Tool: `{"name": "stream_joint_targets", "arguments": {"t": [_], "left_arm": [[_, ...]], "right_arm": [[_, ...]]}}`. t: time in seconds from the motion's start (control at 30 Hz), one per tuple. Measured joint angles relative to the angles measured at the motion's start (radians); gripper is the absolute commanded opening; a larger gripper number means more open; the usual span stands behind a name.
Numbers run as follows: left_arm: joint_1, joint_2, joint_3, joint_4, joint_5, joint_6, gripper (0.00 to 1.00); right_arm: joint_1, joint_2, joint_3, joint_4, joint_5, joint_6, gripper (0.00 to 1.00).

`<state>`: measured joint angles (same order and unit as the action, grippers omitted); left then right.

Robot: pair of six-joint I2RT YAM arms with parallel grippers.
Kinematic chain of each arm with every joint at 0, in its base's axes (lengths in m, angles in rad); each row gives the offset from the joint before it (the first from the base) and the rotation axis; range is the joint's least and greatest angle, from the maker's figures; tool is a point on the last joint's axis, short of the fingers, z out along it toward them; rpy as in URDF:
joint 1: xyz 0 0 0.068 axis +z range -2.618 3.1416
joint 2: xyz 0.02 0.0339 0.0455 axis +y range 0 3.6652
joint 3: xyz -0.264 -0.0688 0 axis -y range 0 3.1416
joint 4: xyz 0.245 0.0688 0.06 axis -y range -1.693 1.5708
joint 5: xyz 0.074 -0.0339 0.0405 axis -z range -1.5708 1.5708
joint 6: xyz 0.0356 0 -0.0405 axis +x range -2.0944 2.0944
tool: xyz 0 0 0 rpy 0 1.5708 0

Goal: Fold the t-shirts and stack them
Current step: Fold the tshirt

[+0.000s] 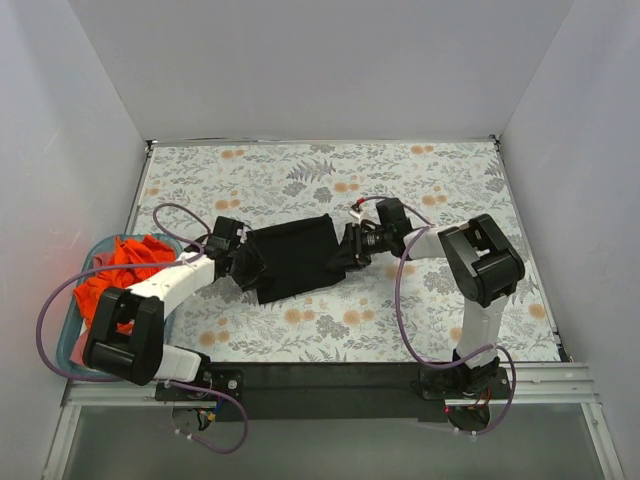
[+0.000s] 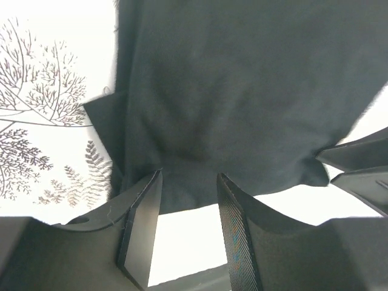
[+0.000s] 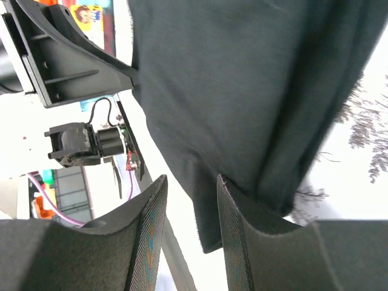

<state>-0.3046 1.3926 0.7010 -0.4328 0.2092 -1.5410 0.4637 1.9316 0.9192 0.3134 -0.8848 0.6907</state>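
Left gripper [image 1: 244, 266] sits at the left edge of the black shirt [image 1: 295, 258], just right of the basket [image 1: 100, 248] that holds the red shirts [image 1: 125, 262]. Wrist view: its fingers [image 2: 142, 224] stand a narrow gap apart and the hem dips into that gap at the tips, with puckers in the cloth running toward them. Cannot tell whether the pads actually bite. Shirt is over the middle of the table [image 1: 400, 180], directly between the two grippers, in a rough rectangle. Its long axis runs left to right, the left end slightly nearer the bases, the right end slightly farther. Whether it rests flat or is lifted is unclear. Right gripper [image 1: 350, 247] is at the opposite short edge, facing the left one across the cloth. Its fingers [image 3: 242, 242] are likewise narrow, a doubled edge of cloth passing through the gap against one finger; grip not confirmed. Judgement: neither arm is nearer, since each has its own end. The next move needs both ends carried together across the long axis. A loose end would skew the fold.
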Motion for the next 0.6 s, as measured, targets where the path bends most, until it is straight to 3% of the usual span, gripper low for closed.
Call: {"name": "stream_joint_targets", "arguments": {"t": [0.13, 0.27, 0.37, 0.6], "left_arm": [[0.016, -0.013, 0.064, -0.01, -0.027, 0.004, 0.4], [0.049, 0.09, 0.193, 0.031, -0.042, 0.011, 0.4], [0.085, 0.193, 0.26, 0.071, -0.042, 0.02, 0.39], [0.159, 0.411, 0.361, 0.093, -0.01, 0.027, 0.38]], "right_arm": [[-0.003, -0.018, 0.086, -0.037, 0.005, -0.015, 0.46], [-0.004, 0.026, 0.275, -0.029, 0.01, -0.022, 0.46], [-0.005, 0.122, 0.433, -0.003, 0.013, -0.026, 0.45], [-0.013, 0.393, 0.629, 0.0, 0.037, -0.02, 0.45]]}}
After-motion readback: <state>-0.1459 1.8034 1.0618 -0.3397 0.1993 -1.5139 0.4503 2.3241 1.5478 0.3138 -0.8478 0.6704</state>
